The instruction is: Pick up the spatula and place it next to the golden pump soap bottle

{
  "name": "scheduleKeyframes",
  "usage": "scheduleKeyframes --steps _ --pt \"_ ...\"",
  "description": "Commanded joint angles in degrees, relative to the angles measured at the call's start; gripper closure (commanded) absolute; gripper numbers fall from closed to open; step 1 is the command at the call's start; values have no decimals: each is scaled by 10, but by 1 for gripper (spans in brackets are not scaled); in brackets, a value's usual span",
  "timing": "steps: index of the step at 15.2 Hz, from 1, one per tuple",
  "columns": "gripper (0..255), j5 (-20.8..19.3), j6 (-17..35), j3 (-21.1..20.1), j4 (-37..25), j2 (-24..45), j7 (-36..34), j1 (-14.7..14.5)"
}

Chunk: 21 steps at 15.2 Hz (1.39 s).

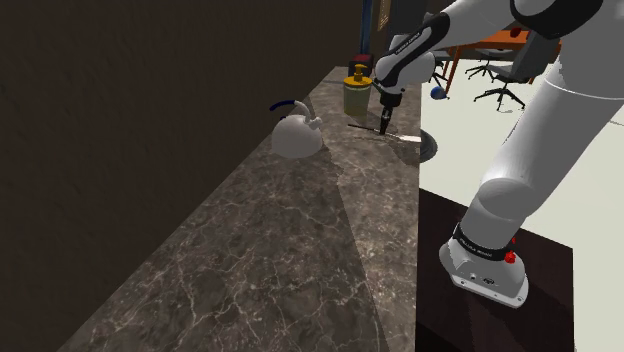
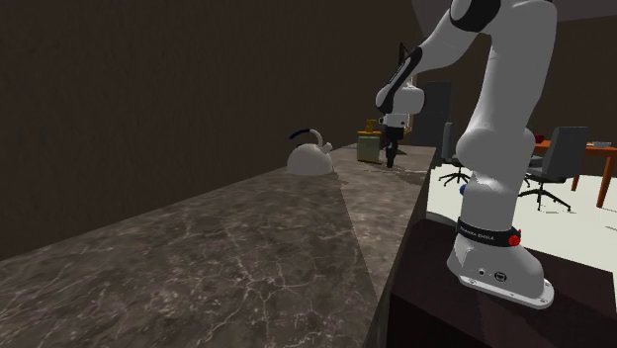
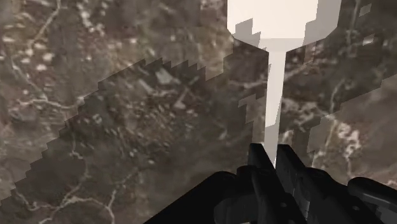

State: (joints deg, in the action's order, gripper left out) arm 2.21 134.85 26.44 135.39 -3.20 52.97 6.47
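Tool [image 3: 272, 158] is clamped on the spatula [image 3: 273, 89] handle, blade sticking out ahead. Spatula's down low at the bench [image 1: 300, 250], just beside the bottle [image 1: 357, 93], can't tell if it's touching down. I'd say only letting go is left.

Arm [image 1: 540, 130] reaching far out from its base, elbow up high, wrist turned down. Gripper [image 1: 384, 122] near vertical, fingers [image 3: 257, 172] pinched on the spatula [image 3: 273, 102] handle, narrow gap, both touching it.
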Motion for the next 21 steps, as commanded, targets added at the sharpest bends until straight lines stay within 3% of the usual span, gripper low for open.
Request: scheduleKeyframes --steps 1,3,4,9,13,21 --pt "255 0 0 0 0 0 0 0" --pt "255 0 0 0 0 0 0 0" --pt "0 0 0 0 0 0 0 0" --pt "0 0 0 0 0 0 0 0" --pt "0 -29 -74 -4 -30 -49 -22 4" --pt "0 -29 -74 -4 -30 -49 -21 4"
